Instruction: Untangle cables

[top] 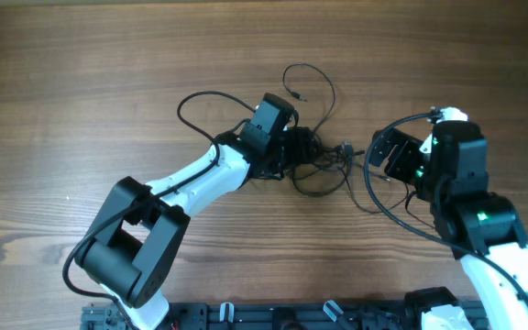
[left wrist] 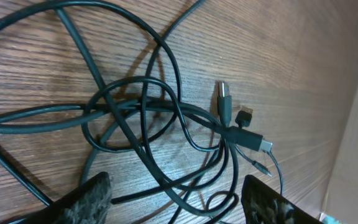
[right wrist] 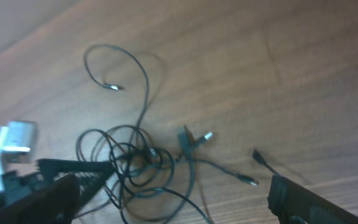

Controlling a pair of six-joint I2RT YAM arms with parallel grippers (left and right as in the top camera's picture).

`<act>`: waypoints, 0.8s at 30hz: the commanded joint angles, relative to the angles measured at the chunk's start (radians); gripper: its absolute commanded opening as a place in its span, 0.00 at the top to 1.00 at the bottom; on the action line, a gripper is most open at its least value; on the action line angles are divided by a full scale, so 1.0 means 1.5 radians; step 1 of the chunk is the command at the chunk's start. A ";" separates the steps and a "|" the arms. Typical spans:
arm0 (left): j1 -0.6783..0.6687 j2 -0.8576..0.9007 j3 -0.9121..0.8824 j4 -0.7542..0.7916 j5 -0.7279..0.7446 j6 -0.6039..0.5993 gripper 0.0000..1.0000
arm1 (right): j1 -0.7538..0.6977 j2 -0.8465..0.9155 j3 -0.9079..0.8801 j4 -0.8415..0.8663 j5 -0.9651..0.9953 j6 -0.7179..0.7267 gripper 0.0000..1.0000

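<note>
The cables (top: 317,163) are seen lying in one knotted heap on the wooden table (top: 81,82), near its middle and between the two arms. In the overhead view the heap is spread mostly from left to right. A single thin loop (right wrist: 145,84) is thrown out from it toward the far edge and is ended by a small silver-tipped plug (right wrist: 112,87). Several other plug ends are gathered on the side of the heap nearest the right arm. In the left wrist view a silver-ended flat plug (left wrist: 224,93) is pointed away from the camera, a second flat plug (left wrist: 263,144) is pointed out to the side, and a small black plug (left wrist: 244,116) is seen between them. Any marking on the plugs is too small to be read. The left gripper (left wrist: 176,186) is held low over the heap, with its fingers (left wrist: 92,196) spread apart; strands are seen running across the wood between them, and none is pinched. The right gripper (right wrist: 173,186) is held near the heap's right side without touching it, its jaws are spread wide, and nothing is grasped.
</note>
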 commanded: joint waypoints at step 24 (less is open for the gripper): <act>-0.056 0.043 0.002 0.022 -0.125 -0.146 0.64 | -0.002 0.413 -0.006 -0.102 -0.090 0.035 0.25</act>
